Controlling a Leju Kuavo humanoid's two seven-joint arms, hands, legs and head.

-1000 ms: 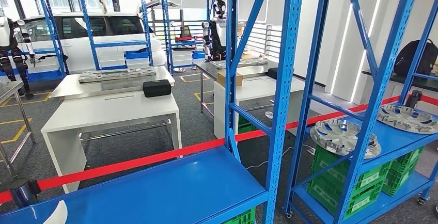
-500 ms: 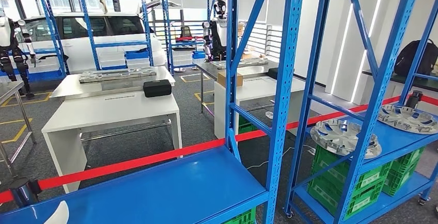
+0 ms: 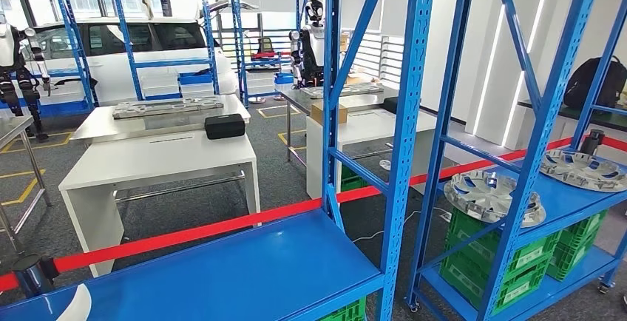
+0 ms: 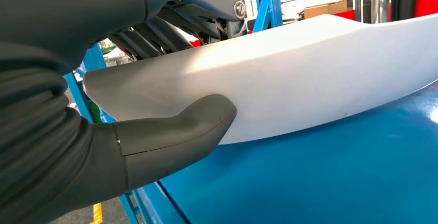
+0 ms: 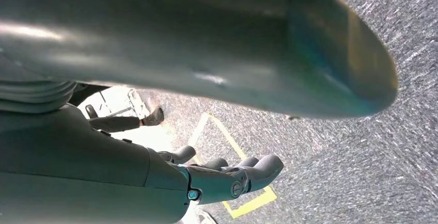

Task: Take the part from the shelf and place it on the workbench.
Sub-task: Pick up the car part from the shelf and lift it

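1. No brand, label or readable writing shows on the part, on the shelves or on the tables.

2. In the left wrist view the left hand (image 4: 155, 95) grasps the long white smooth plastic part (image 4: 289, 79). The thick grey thumb (image 4: 175, 131) presses on the lower face of the part and the darker fingers (image 4: 155, 30) lie over its upper edge, so the part is pinched between them.

3. The part is above the glossy blue metal shelf board (image 4: 320, 177), low over it; I cannot tell if the far end touches the board. In the head view a white rounded tip of the part (image 3: 74, 305) appears at the near left corner of the same blue board (image 3: 244, 269).

4. In the right wrist view the right hand (image 5: 227, 175) holds nothing. Its fingers are loosely stretched and a little apart, over grey carpet floor (image 5: 361, 157) with a yellow marking line (image 5: 248, 203).

5. A red barrier tape (image 3: 192, 234) runs behind the near shelf from left to right.

6. Beyond the tape, a white workbench (image 3: 159, 160) stands at the far left. A small black box (image 3: 225, 126) lies on it, and a flat grey metal panel (image 3: 167, 106) lies further back.

7. On the right blue shelf rack, two silver wheel covers lie flat: one (image 3: 489, 195) nearer, one (image 3: 584, 169) further right. Green plastic crates (image 3: 510, 258) stand under them.

8. Far behind are a white car (image 3: 133, 47) and another humanoid robot (image 3: 309, 40).
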